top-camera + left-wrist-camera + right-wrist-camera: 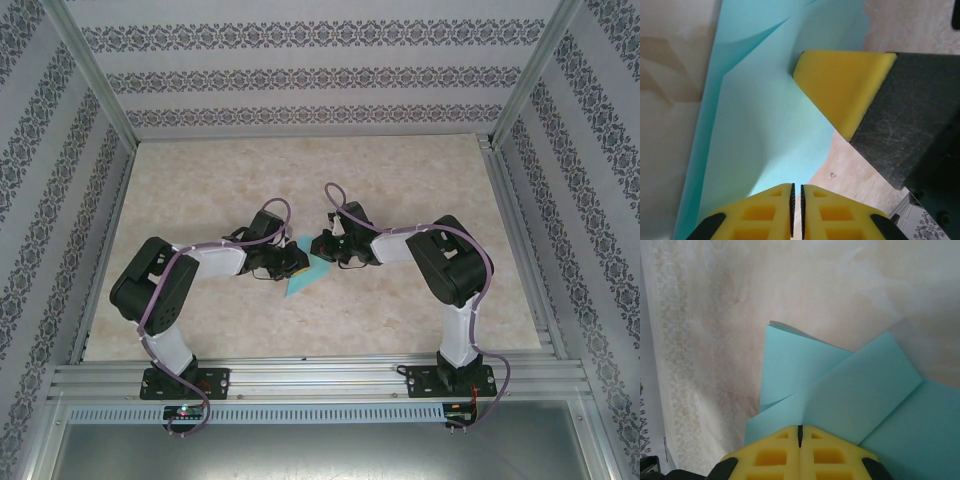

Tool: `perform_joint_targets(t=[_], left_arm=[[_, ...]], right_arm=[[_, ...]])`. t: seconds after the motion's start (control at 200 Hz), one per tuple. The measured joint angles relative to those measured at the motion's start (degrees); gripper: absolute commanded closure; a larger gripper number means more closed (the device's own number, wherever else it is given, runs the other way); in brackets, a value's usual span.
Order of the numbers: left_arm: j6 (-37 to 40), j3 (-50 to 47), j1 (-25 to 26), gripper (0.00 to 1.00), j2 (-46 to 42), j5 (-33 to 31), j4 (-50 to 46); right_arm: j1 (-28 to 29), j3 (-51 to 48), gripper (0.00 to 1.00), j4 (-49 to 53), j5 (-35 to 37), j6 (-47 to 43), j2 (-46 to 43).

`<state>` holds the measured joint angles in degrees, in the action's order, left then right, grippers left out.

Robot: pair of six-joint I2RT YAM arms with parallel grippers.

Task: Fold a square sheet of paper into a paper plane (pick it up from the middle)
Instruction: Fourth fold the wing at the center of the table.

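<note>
The sheet of paper (765, 125) lies on the desk (815, 290) between the two pincers, spreading out just ahead of each one's fingertips. It is no longer a flat square. Ahead of the right pincer (800, 432) one flap (790, 360) lies partly under a second, angled flap (860, 385), and a diagonal crease runs across the far end as seen from the left pincer (796, 195).

The right pincer is clenched, its yellow tip resting on the paper; I judge it is pressing the sheet down rather than pinching it. The left pincer's jaws stand almost together with a hairline slit between them, and I cannot tell whether they grip the paper's near edge.

The early folds look made. The shape is broad and loose, so the narrowing folds and the centre crease are left to do.
</note>
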<state>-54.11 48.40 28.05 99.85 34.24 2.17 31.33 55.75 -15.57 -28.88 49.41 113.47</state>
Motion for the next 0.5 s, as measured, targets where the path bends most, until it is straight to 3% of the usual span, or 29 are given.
perform_joint_targets(t=[0.5], left_arm=[[5.90,-4.13,-0.04,0.87,-0.22,0.04,-0.59]], right_arm=[[0.00,0.28,0.94,0.66,0.07,-0.11,0.00]])
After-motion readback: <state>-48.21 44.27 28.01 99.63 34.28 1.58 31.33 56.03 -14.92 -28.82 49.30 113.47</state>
